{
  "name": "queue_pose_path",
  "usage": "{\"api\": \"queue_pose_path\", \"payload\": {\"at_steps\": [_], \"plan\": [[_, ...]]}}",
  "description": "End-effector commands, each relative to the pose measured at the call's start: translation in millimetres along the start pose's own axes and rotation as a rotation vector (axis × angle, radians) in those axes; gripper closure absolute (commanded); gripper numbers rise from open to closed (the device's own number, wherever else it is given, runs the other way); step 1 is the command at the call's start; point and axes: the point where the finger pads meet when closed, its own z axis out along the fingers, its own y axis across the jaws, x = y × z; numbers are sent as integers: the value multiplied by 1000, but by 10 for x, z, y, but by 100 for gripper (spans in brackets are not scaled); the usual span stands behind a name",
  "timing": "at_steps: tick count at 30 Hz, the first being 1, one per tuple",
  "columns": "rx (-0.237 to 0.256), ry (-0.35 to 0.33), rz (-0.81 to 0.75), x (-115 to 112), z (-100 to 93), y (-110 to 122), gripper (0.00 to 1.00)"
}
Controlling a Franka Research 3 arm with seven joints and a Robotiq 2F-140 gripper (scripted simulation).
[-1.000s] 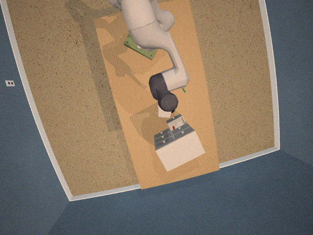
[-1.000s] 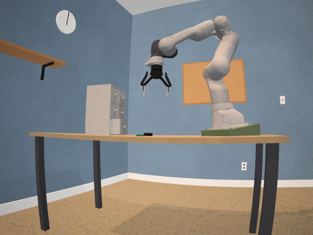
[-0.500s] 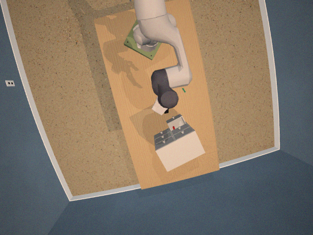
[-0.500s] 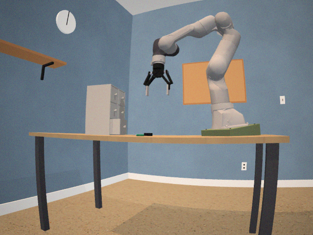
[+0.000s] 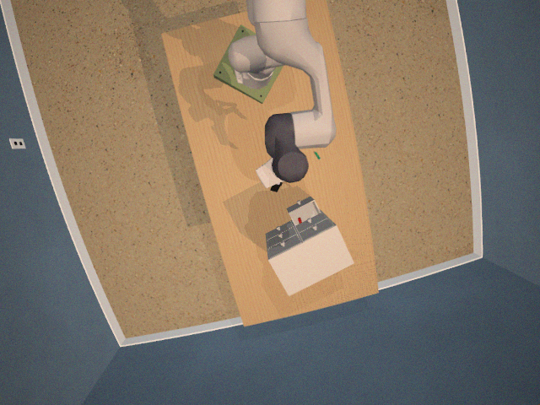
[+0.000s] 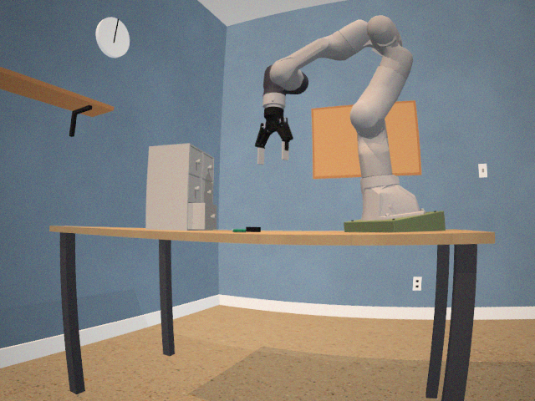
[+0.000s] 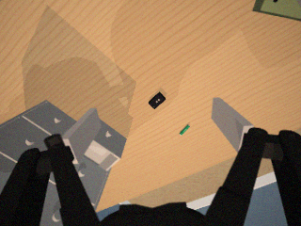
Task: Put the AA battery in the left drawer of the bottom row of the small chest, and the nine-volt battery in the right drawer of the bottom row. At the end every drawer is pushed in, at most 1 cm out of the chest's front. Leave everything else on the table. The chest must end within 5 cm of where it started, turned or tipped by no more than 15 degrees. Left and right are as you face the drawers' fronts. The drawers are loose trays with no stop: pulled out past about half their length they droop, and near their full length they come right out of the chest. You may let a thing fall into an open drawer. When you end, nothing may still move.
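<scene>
The small chest (image 5: 310, 255) stands on the table with its drawer fronts facing the arm; it also shows in the side view (image 6: 179, 186). Its bottom left drawer (image 5: 302, 212) is pulled out, and a small red thing (image 5: 299, 218) lies in it. The other drawers look pushed in. The black nine-volt battery lies on the table in front of the chest. The green AA battery (image 5: 317, 154) lies farther off. Both show in the wrist view, nine-volt (image 7: 157, 100) and AA (image 7: 184, 130). My gripper (image 6: 272, 155) hangs open and empty high above the nine-volt battery.
The arm's green base plate (image 5: 248, 69) sits at the far end of the table. The table's long edge runs close to the AA battery. A wall shelf (image 6: 52, 94) and a clock hang well off the table.
</scene>
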Motion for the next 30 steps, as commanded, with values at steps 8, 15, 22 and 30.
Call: {"api": "queue_pose_path", "payload": {"at_steps": [8,15,22,30], "plan": [[-16,4,452,24,23,112,0],[-20,15,698,58,45,181,0],[-21,21,810,75,59,213,0],[-28,14,823,53,73,225,0]]}}
